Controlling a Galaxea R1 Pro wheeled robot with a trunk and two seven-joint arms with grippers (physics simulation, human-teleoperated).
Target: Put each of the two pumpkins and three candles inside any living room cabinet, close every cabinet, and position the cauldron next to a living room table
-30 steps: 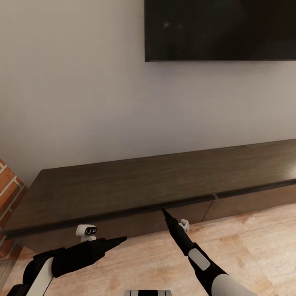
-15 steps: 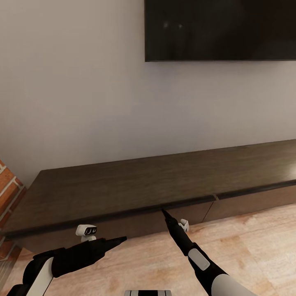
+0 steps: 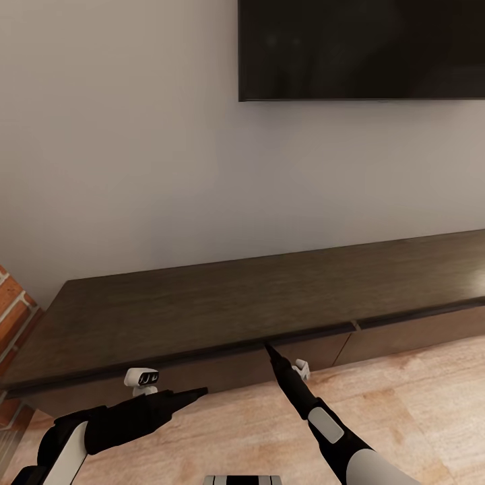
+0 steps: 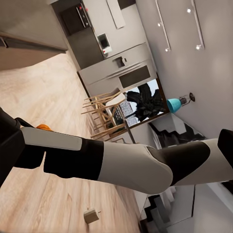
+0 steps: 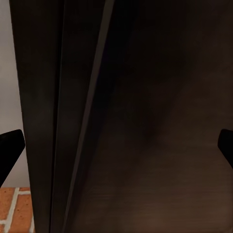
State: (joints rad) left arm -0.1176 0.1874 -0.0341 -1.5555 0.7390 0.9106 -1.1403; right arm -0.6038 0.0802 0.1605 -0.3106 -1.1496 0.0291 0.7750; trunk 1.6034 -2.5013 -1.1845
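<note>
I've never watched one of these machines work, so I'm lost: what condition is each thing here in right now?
cabinet: front panels shut, top bare, standing against the wall.
TV: screen dark, mounted on the wall above the cabinet.
right gripper: tip at the cabinet's top front edge; fingers spread wide in its wrist view, holding nothing.
left gripper: low in front of the cabinet, pointing sideways; open or shut cannot be told.

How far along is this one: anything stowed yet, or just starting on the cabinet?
Early. Done: nothing visibly stowed; the cabinet has its front panels shut. In hand: the right gripper, jaws open, sits at the cabinet's top front edge, probably to pull a panel open. Left: an orange thing, possibly a pumpkin, lies on the floor; stowing, closing up and the cauldron step all seem pending.
</note>
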